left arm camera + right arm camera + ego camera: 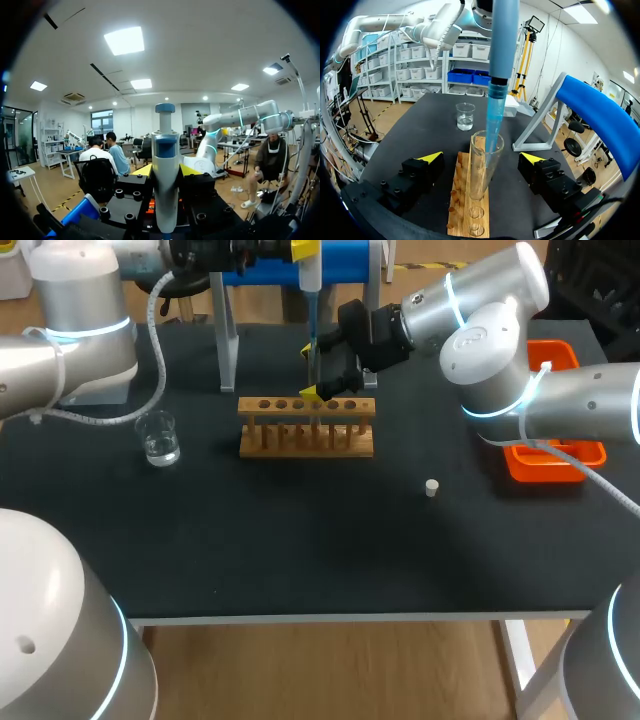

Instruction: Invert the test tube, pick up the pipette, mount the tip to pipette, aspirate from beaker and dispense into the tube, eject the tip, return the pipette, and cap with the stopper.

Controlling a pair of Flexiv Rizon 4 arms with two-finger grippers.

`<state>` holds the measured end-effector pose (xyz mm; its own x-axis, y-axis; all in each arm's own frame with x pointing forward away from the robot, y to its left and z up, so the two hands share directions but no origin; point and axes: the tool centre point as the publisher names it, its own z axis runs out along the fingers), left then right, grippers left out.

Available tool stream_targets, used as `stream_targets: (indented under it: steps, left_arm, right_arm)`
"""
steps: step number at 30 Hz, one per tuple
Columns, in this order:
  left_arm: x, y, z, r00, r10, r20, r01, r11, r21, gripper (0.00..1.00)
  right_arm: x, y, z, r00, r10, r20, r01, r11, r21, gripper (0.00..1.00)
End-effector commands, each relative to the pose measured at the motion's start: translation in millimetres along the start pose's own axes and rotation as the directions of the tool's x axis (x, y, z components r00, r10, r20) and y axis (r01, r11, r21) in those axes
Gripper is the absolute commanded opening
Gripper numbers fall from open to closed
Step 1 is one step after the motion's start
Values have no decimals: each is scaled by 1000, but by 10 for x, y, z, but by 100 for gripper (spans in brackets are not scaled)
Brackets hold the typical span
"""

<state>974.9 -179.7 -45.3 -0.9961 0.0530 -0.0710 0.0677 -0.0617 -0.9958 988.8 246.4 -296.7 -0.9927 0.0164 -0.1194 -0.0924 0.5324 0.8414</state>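
On the black table (pixel 300 550): beaker (pixel 159 438), wooden rack (pixel 306 430), white stopper (pixel 431 488), orange tray (pixel 556 464)

Upright pipette (pixel 165 150) clamped from both sides by the left gripper (pixel 166 172); its white body, blue collar and plunger cap rise ahead of the claw.

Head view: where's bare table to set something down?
Free: front strip of the table, from rack to near edge; also between beaker and rack. Crowded: over the rack, where pipette and right gripper meet. Stopper sits toward the orange tray.
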Motion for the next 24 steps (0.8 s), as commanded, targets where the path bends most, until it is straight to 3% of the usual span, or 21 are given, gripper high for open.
stream_targets:
  steps: [1, 24]
  left_arm:
    - [-9, 22, 1, 1000, 4, -7, -4, 1000, 2, 0]
    - [12, 149, -7, 1000, 18, -11, -18, 1000, 2, 0]
  right_arm:
    - [9, 6, -19, 1000, 0, 0, 0, 1000, 2, 100]
    - [9, 6, -19, 1000, 0, 0, 0, 1000, 2, 100]
